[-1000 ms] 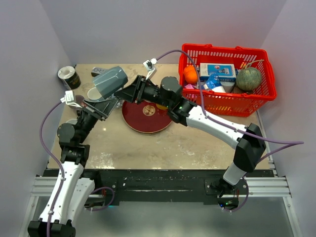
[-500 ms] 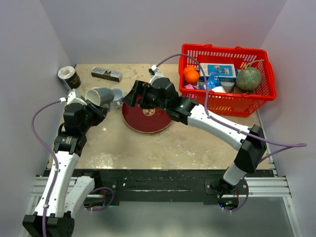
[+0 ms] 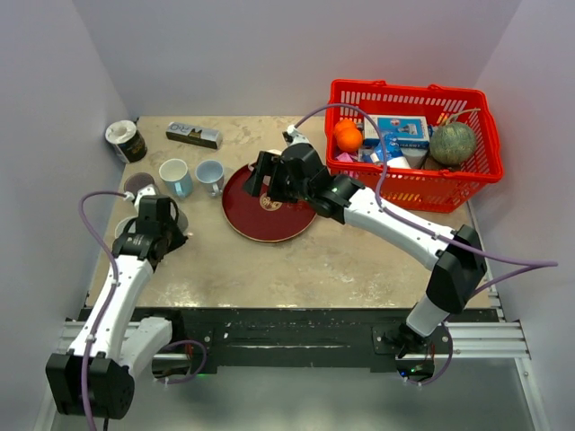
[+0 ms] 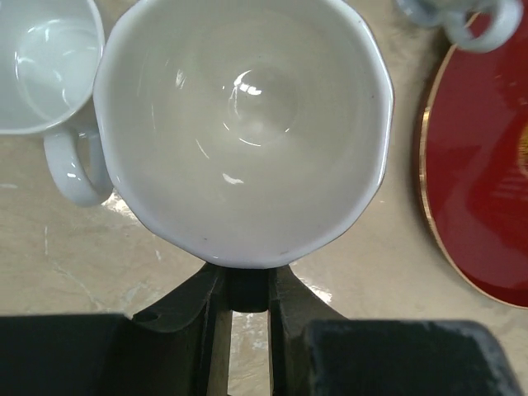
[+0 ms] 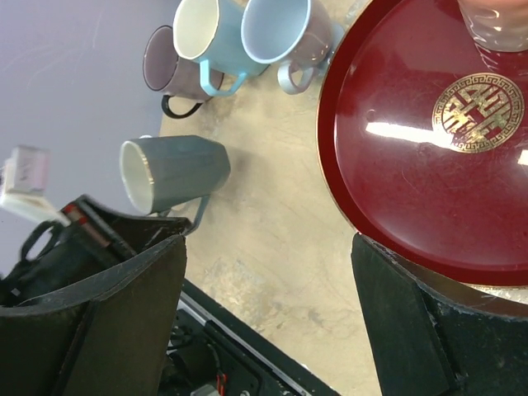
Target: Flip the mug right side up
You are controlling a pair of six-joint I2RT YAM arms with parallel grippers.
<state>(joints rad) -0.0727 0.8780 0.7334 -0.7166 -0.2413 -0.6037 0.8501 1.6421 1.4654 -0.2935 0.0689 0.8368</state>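
Left wrist view: left arm [image 3: 117, 283] bent, pointing down at a slant; left gripper [image 4: 247, 290] clamps the handle of the mouth-up mug [image 4: 247, 124], which sits at its 12 o'clock. Right gripper [image 5: 268, 243] gapes empty over the plate [image 5: 412, 165].

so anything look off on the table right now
Only the grey mug: the left gripper is shut on its handle, and in the right wrist view it seems tipped well over, unlike the upright light blue mug nearby. Nothing looks spilled or broken.
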